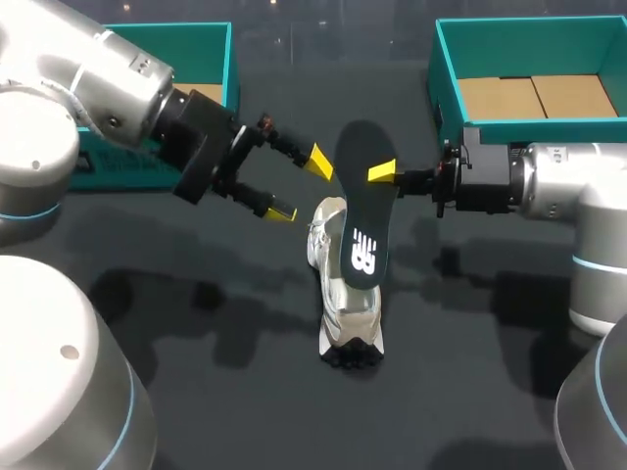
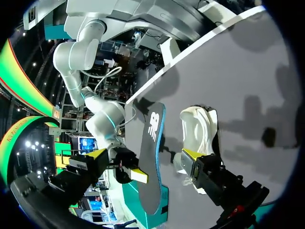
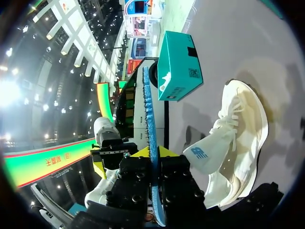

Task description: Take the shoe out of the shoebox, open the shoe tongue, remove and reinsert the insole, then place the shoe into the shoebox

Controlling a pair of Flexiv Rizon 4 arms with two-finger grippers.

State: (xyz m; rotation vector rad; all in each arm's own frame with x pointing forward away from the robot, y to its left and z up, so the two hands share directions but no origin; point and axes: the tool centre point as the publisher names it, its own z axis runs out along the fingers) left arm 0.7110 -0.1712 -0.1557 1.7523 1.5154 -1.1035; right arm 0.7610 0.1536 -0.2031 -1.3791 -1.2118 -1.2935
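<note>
A black insole (image 1: pixel 361 211) hangs upright over the shoe, toe end up, with my right gripper (image 1: pixel 384 173) shut on its upper edge. In the right wrist view the insole (image 3: pixel 148 109) stands edge-on between the gripper's (image 3: pixel 153 152) fingers. The white and grey shoe (image 1: pixel 349 305) lies on the dark table below it, toe toward the back; it also shows beside the insole (image 2: pixel 151 143) as shoe (image 2: pixel 199 128) and shoe (image 3: pixel 240 143). My left gripper (image 1: pixel 302 186) is open just left of the insole's top, its fingers apart from it, gripper (image 2: pixel 143 155).
A teal shoebox part (image 1: pixel 228 61) stands at the back left behind my left arm, box (image 3: pixel 178 67). A second teal tray with a cardboard floor (image 1: pixel 443 69) stands at the back right, behind my right arm. Dark table (image 1: pixel 225 392) stretches in front of the shoe.
</note>
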